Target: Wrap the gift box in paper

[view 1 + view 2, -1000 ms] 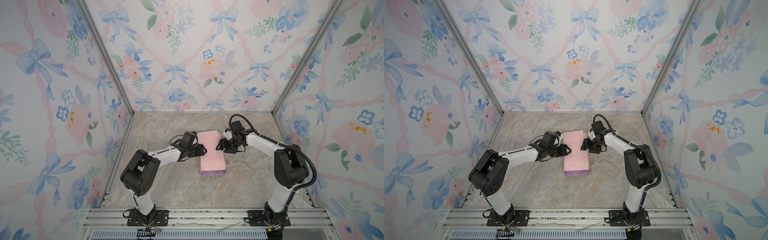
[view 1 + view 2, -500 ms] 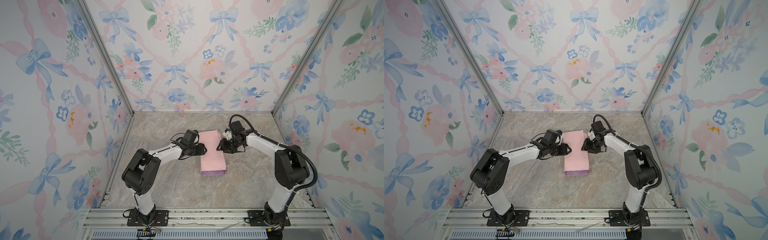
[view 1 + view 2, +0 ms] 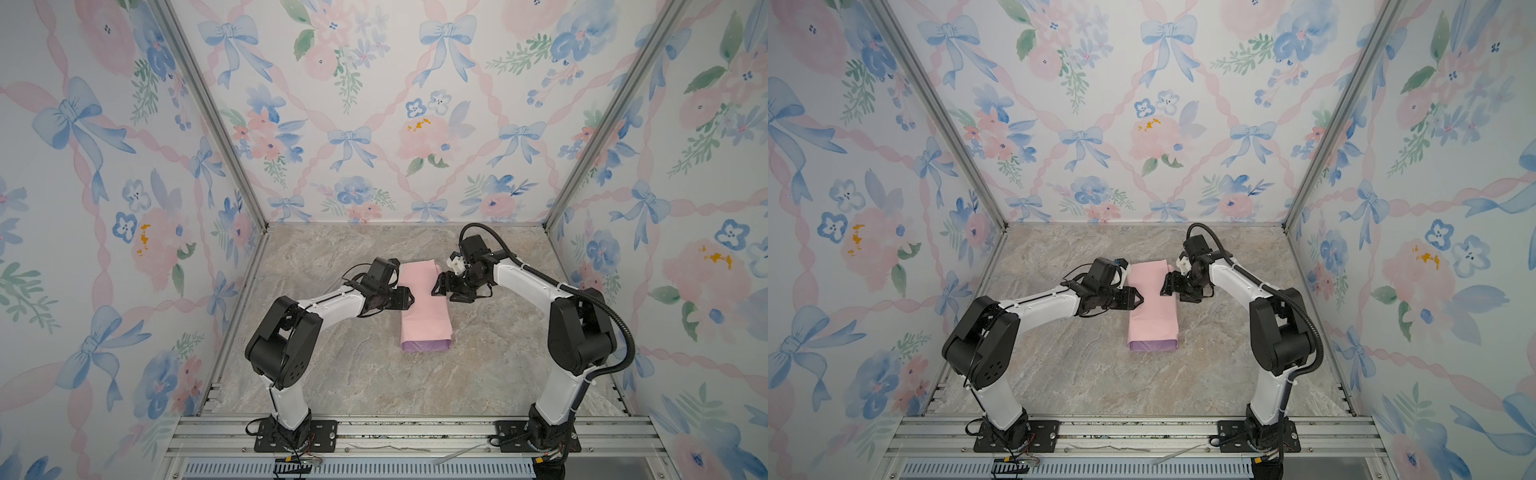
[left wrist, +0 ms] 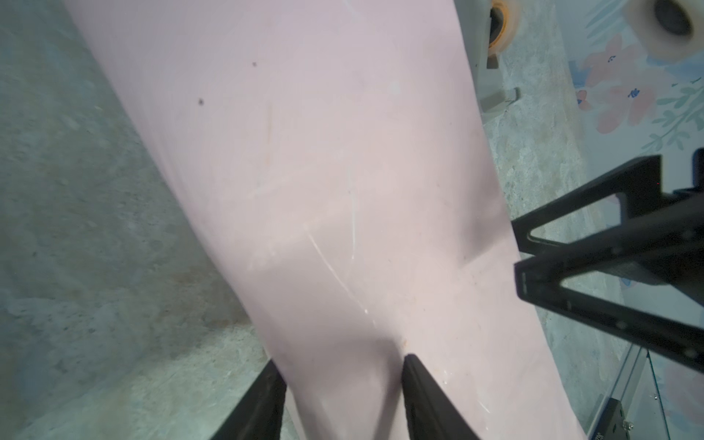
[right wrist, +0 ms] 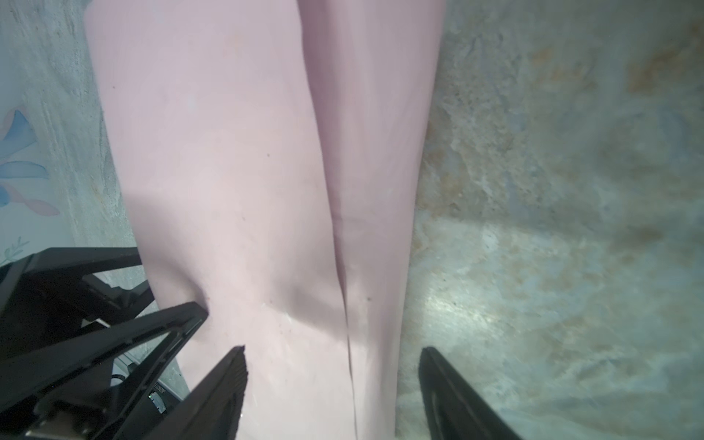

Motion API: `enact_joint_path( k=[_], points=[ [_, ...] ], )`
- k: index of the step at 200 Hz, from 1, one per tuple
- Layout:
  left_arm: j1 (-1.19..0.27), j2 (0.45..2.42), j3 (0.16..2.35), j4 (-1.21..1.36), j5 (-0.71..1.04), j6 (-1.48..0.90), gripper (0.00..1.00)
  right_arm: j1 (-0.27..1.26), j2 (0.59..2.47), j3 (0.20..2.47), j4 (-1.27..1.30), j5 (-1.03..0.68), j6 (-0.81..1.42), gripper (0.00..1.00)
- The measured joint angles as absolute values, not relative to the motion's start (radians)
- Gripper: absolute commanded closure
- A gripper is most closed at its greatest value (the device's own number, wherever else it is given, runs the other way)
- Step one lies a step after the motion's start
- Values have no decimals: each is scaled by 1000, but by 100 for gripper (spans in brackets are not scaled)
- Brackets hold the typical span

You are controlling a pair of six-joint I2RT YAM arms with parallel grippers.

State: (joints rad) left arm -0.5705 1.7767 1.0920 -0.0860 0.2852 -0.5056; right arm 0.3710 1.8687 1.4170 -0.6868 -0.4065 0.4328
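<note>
Two grippers sit on opposite long sides of the paper (image 3: 424,311), and from my station that is what I check first. The paper lies folded into one long, narrow bundle in the middle of the marble-patterned table (image 3: 332,386). In both top views its pale pink side faces up, and a lilac strip (image 3: 424,345) shows only at the near end. The gift box I cannot see; the sheet covers whatever lies under it.

The left gripper (image 3: 410,297) reaches in from the left, about halfway along the bundle. Through the left wrist camera I see its jaws standing roughly half apart. One fingertip (image 4: 409,365) presses on the pink surface, and the other lies just off the paper's edge, over bare table. The right wrist camera shows that pressing fingertip (image 5: 192,310) making a shallow dent. As far as I can tell it pins the paper down rather than pinching it.

The right gripper (image 3: 437,286) comes in from the right, nearer the far end. Its jaws are spread wide and hold nothing. In its own wrist view one finger hangs over the paper and the other over the table. The bundle's edge and a lengthwise overlap seam (image 5: 337,236) run between them. I cannot tell whether that finger touches the sheet.

A tape dispenser (image 4: 501,23) with an orange core is mounted on the right gripper.
</note>
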Motion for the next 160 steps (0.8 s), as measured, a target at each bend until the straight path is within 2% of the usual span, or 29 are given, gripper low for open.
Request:
enact_joint_path(
  k=[26,62,100,129,160],
  points=[
    [-577,1778,1102,-101,284,-463,44,381,1922,1451,-695,-411,421,37],
    [-587,1783,1123,-131,284,-427,26,395,1943,1475,-715,-403,408,53],
    [-566,1783,1124,-135,298,-474,25,397,1934,1472,-719,-385,410,58],
    [-551,1783,1126,-138,303,-503,28,397,1921,1456,-706,-379,416,57],
    [-551,1786,1126,-138,307,-507,40,398,1912,1441,-698,-366,433,41]
  ],
)
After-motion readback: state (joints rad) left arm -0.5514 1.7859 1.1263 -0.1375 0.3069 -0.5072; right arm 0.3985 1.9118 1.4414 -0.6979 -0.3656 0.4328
